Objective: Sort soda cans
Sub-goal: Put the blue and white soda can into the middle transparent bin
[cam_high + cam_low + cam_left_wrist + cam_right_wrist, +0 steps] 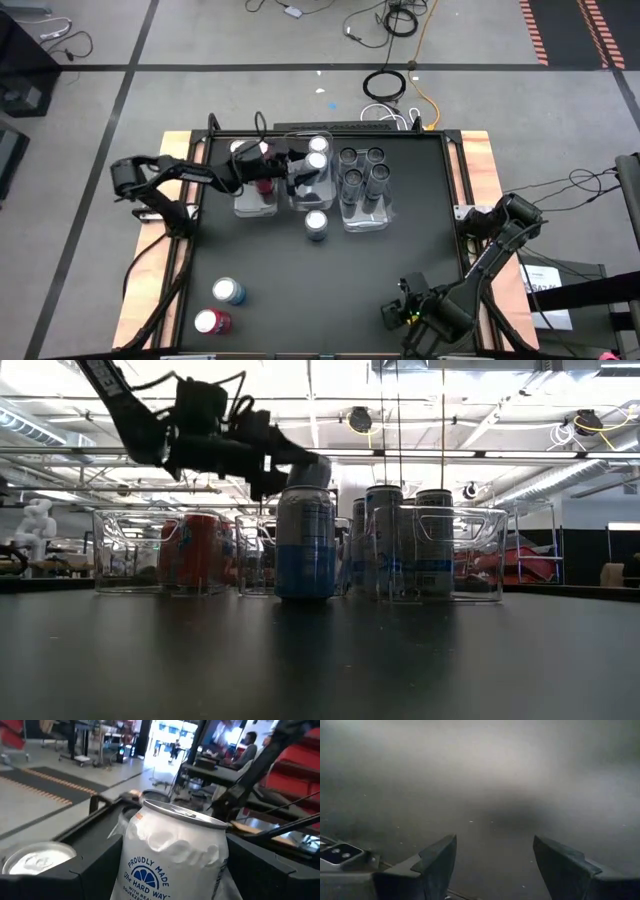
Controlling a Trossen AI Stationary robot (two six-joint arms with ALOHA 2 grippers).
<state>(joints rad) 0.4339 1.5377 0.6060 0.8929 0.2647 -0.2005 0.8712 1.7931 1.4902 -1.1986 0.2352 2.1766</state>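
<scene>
Black matte tabletop point(330, 290) carries three clear rectangular plastic trays side by side near its far edge. The left hand point(303, 170) reaches over the middle clear tray point(300, 198) and is clenched around a blue-and-silver soda can with a silvery round top point(172, 855); the left wrist view shows that can upright between the two dark fingers point(45, 885), with a second silver can top point(37, 857) just beside it. In the high view two silvery tops sit at the far end of the middle tray, beside the hand, and which of them is the held can I cannot tell.

The left clear tray point(255, 205) holds red cans point(195, 550), partly hidden under the arm. The right clear tray point(366, 222) holds four dark grey cans point(363, 172) standing in a square.

Another blue-and-silver can point(316, 225) stands upright on the bare tabletop just in front of the middle tray; in the low view it is the nearest can, in front of the trays. Near the front left corner, well apart from the trays, stand a further blue-and-silver can point(229, 291) and a red can point(212, 322), close beside each other.

The right hand point(398, 313) waits near the front right part of the tabletop, fingers spread apart and grasping nothing, with only dark surface between them.
</scene>
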